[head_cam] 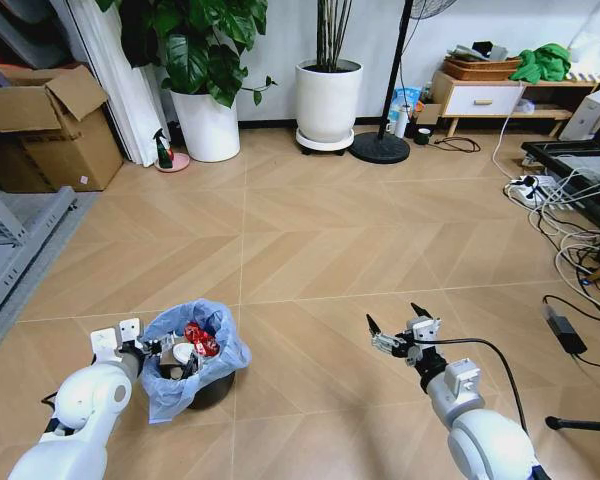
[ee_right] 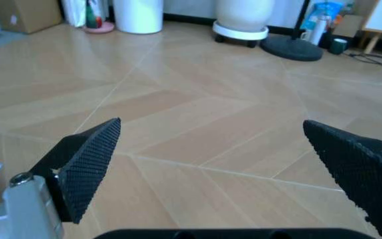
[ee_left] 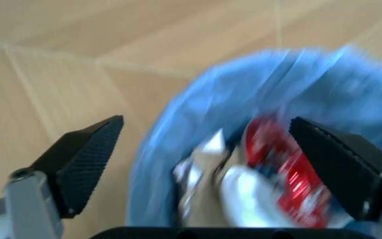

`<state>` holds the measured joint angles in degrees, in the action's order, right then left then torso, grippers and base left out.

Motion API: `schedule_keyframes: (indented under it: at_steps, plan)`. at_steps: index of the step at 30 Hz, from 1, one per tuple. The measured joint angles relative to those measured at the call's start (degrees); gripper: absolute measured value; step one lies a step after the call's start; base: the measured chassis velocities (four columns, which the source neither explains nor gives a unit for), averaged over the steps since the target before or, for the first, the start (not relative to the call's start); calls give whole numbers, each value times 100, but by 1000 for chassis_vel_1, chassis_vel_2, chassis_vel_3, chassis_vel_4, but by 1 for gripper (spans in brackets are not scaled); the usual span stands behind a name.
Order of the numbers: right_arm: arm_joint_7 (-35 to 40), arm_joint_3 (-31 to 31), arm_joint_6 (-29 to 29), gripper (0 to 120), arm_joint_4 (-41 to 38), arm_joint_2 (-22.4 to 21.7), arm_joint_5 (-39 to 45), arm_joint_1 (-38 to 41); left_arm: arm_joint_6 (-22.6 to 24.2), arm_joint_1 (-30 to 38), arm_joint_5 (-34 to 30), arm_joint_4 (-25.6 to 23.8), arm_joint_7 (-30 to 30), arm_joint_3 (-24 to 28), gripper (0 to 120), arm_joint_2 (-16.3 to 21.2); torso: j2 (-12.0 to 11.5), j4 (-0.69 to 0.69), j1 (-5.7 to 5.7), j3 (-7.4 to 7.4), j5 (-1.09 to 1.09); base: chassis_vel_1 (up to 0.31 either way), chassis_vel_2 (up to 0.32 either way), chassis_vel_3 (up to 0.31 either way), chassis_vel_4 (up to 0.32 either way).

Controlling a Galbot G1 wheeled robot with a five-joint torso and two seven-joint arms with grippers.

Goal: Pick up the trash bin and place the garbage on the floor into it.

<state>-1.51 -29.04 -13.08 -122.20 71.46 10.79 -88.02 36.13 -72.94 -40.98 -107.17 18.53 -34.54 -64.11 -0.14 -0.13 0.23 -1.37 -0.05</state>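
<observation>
Hovering open-jawed at the trash bin (head_cam: pixel 194 362) rim, the left gripper (ee_left: pixel 221 167) risks tipping it; right gripper (head_cam: pixel 395 325) open alongside.

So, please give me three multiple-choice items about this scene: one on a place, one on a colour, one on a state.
1. Where is the trash bin?
A. by the left claw
B. by the right claw
C. beside the plant pots

2. What colour is the bin's bag?
A. black
B. light blue
C. green

3. How is the right claw?
A. shut on paper
B. shut, empty
C. open, empty

Answers:
1. A: the head view shows the bin right beside the left claw.
2. B: its crinkly liner is light blue.
3. C: its fingers are spread with bare floor between them.
</observation>
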Motion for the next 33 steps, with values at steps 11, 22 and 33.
schedule_keyframes:
  at_steps: [11, 22, 33]
  plan:
    - [209, -549, -30, 100, -452, 407, 47, -577, -1734, -641, 532, -740, -182, -102, 100, -451, 0, -1, 0, 0, 0, 0, 0, 0, 0]
    - [196, -1059, -51, 100, -1312, 925, 61, -1345, -2559, -1645, 1513, -1719, -792, -480, 100, -1189, 0, 1, -1, 1, 0, 0, 0, 0, 0]
    - [30, -968, 110, 100, -2130, 1030, -167, -1788, -2785, -1962, 1635, -2228, -1227, -190, 100, -1365, 0, 0, -1, 0, 0, 0, 0, 0, 0]
